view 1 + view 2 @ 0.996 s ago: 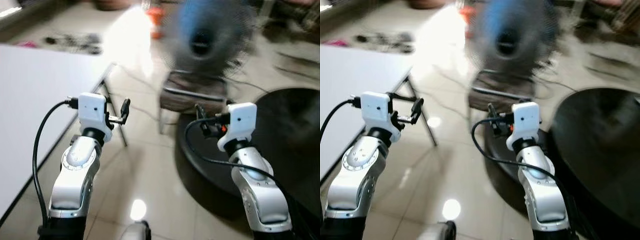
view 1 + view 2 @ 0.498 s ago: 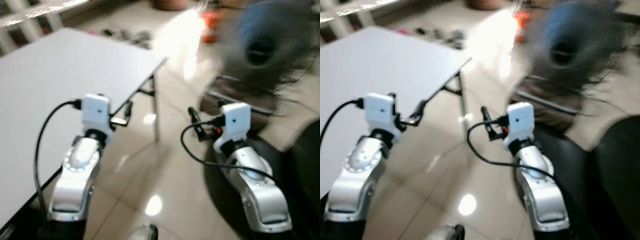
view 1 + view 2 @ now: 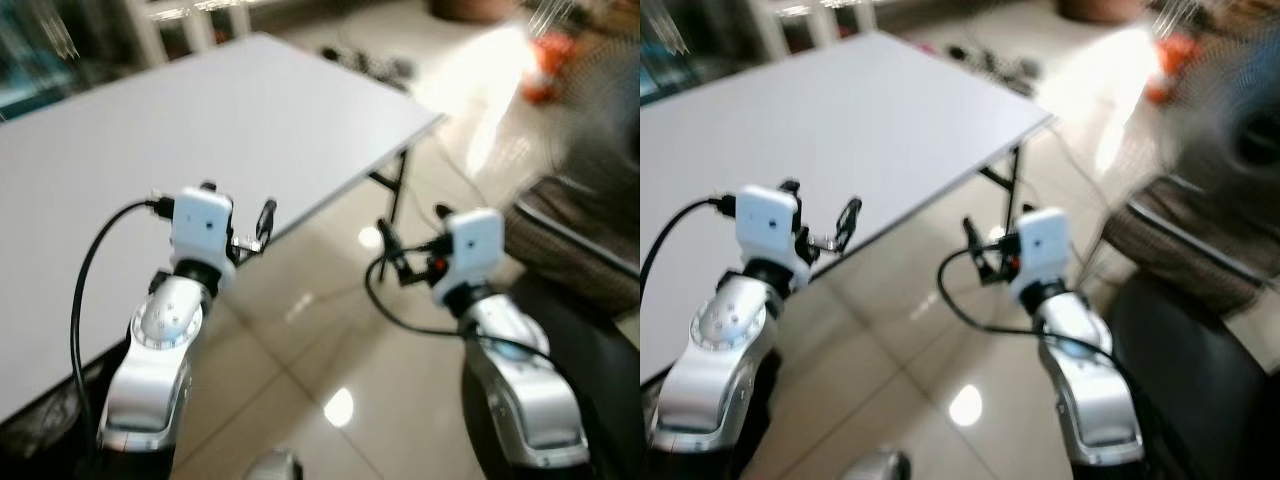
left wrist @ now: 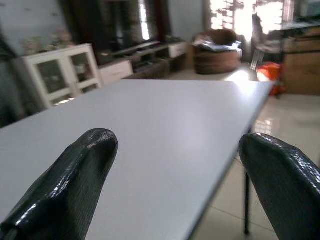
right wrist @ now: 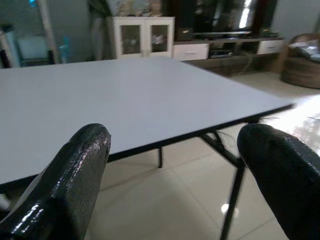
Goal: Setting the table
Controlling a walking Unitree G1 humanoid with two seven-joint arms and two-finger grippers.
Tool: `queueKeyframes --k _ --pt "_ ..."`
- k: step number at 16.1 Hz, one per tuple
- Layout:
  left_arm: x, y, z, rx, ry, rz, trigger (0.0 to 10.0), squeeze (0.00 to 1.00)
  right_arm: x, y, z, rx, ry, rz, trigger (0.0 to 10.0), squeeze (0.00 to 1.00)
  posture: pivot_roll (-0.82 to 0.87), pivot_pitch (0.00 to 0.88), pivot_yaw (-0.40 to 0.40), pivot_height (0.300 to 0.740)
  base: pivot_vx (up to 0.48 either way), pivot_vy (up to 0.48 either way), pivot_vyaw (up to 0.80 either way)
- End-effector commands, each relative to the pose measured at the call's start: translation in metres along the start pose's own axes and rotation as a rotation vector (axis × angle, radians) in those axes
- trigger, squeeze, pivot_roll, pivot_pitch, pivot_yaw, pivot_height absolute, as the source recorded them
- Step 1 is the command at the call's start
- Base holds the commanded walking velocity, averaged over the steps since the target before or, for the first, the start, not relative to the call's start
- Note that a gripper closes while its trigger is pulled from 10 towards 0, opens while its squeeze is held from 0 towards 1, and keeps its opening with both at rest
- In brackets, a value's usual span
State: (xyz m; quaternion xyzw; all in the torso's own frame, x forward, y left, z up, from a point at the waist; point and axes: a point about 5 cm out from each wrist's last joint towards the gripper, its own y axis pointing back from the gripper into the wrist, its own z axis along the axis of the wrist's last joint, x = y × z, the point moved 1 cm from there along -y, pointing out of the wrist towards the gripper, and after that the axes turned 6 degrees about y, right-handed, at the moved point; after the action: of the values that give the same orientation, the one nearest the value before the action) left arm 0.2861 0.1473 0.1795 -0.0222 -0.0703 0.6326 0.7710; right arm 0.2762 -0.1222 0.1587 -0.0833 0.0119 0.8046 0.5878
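White table (image 3: 150, 130) seen ahead, left hand (image 3: 262, 222) held at its edge, right hand (image 3: 392, 250) raised over the floor (image 3: 300, 340), both spread apart (nothing gripped).

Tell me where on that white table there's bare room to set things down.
The whole visible top of the white table is bare, from the near edge by the left end effector to the far corner above its folding leg. The crowded side is the robot's right: a black round object and a blurred fan base.
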Motion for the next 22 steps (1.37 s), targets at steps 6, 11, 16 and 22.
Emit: queueKeyframes --k 6,11,16,22 --pt "-0.005 0.001 0.000 0.007 -0.017 -0.039 10.0 0.00 0.007 0.003 0.005 -0.026 -0.025 0.058 10.0 0.00 0.06 0.057 0.022 0.740 0.000 0.136 0.80" --pt "-0.003 0.001 0.000 0.011 -0.023 -0.045 10.0 0.00 0.010 0.003 0.005 -0.030 -0.026 0.074 10.0 0.00 0.07 0.055 0.029 0.740 0.000 0.480 0.80" --pt "-0.004 0.000 0.000 0.014 -0.030 -0.054 10.0 0.00 0.009 0.003 0.005 -0.033 -0.029 0.065 10.0 0.00 0.07 0.054 0.029 0.740 0.000 0.480 0.80" --pt "0.005 -0.003 -0.001 0.028 -0.049 -0.014 10.0 0.00 -0.008 -0.002 -0.004 0.032 -0.028 -0.068 10.0 0.00 0.07 0.050 0.026 0.740 0.000 0.480 0.00"
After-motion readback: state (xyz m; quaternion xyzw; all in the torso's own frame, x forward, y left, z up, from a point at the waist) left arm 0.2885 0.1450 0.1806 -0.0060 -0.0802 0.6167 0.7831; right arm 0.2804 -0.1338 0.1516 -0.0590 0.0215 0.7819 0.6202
